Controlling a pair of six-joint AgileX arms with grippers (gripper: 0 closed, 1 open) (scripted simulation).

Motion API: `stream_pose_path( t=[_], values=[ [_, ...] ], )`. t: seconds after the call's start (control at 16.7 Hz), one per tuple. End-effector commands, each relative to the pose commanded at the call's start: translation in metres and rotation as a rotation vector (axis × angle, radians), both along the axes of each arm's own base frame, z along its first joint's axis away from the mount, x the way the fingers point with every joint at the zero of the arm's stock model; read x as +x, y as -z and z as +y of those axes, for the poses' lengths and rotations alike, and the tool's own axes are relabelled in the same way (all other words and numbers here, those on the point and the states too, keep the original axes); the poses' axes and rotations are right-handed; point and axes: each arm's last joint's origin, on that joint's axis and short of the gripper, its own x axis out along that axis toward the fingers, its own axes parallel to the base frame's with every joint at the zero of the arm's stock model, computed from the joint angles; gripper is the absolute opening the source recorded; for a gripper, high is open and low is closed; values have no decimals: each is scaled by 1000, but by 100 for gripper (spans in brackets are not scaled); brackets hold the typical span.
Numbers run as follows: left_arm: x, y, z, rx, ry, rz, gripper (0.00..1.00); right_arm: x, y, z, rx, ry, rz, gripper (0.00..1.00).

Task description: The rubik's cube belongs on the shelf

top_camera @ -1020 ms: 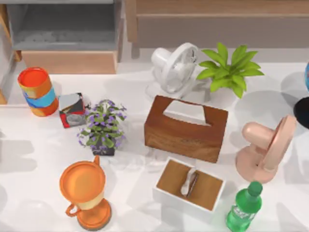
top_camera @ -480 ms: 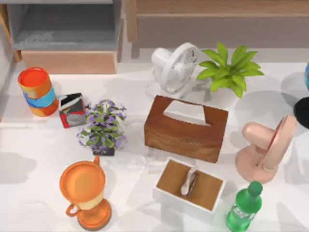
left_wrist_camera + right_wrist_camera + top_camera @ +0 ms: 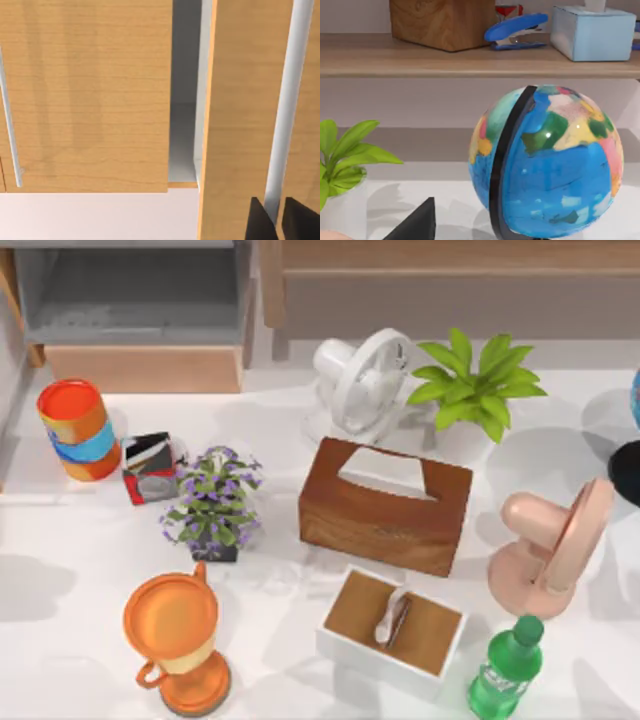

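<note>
Our left gripper sits close against upright tan wooden panels with a grey gap between them; we cannot tell if it is apart or together. Our right gripper hangs low over the white table near the globe and a green leafy plant, facing the shelf; its state we cannot tell either. 1 wooden box, 1 blue stapler and 1 pale blue box stand on the shelf board. We cannot tell where the rubik's cube lies relative to either gripper.
</note>
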Motion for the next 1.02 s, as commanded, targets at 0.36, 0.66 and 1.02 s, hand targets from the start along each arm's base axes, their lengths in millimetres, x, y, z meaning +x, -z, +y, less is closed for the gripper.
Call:
stream_pose_path(
  t=[0.36,0.66,1.02],
  values=[
    [0,0,0,0,0,0,83,0,0,0,0,0,0,100],
    [0,0,0,0,0,0,100,0,0,0,0,0,0,100],
    [0,0,0,1,1,-1,100,0,0,0,0,0,0,100]
  ],
)
